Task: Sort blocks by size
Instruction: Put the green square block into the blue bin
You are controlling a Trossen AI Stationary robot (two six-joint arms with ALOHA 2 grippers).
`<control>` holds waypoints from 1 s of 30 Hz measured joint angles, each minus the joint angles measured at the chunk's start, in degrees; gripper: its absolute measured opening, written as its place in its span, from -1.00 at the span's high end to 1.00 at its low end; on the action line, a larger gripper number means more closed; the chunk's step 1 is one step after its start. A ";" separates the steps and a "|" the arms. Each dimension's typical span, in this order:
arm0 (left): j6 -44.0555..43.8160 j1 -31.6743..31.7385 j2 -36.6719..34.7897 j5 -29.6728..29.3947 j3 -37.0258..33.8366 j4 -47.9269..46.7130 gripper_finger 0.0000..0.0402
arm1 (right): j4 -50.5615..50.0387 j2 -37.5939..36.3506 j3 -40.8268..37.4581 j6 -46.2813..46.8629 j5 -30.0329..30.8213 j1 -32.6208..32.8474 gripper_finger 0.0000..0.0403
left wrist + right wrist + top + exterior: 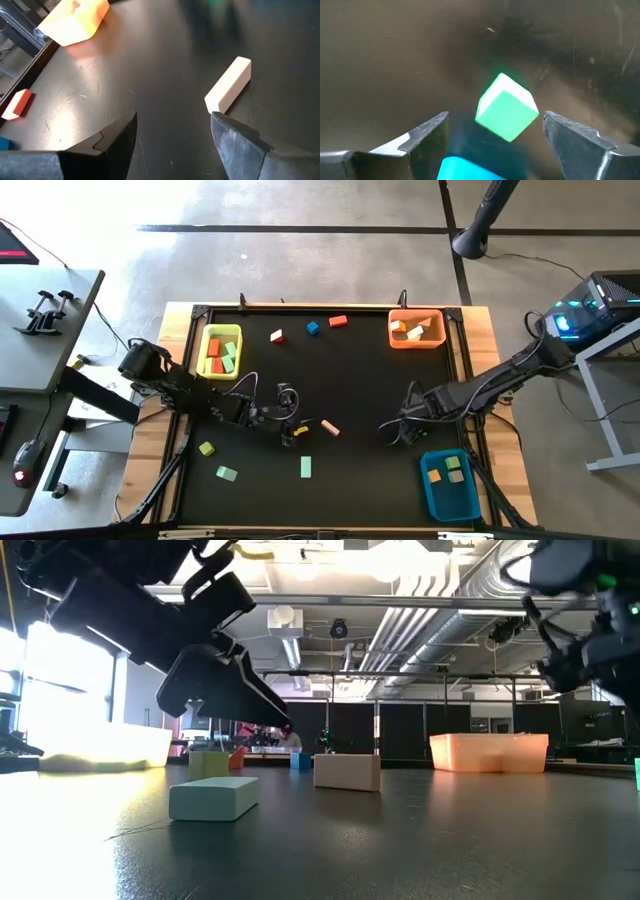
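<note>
Your yellow plastic bin point(220, 332) sits upper left on the black mat, holding about four blocks. Three mint and green wooden blocks point(227, 473) lie loose lower left, well apart. Your left gripper point(288, 418) spreads wide at centre, holding nothing, a pale tan wooden bar point(228, 84) just beyond its fingertips. Open mat lies between the arms. Your right gripper point(495, 142) gapes wide right of centre; a bright green cube point(506, 107) shows tilted between its fingers, ungripped. Orange bin point(417, 328) upper right, blue bin point(449, 485) lower right.

Bar point(228, 91) just beyond left claw point(172, 132), cube point(506, 106) seemingly between right claw point(495, 137) fingers
</note>
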 joint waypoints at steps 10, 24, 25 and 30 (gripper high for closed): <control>-0.03 0.04 0.00 -0.20 0.00 0.10 -0.20 | 2.35 0.05 -2.93 3.24 4.08 0.00 -0.14; 2.03 0.77 -0.04 -0.23 0.00 1.29 -0.20 | -7.78 0.05 19.15 7.23 14.29 11.66 0.37; 2.41 0.84 -0.04 -0.24 0.00 1.84 -0.20 | -8.12 0.02 21.76 8.92 14.30 13.78 0.37; 3.89 0.89 -0.07 0.34 0.00 3.23 -0.20 | -8.82 0.54 26.56 28.84 14.62 26.00 0.37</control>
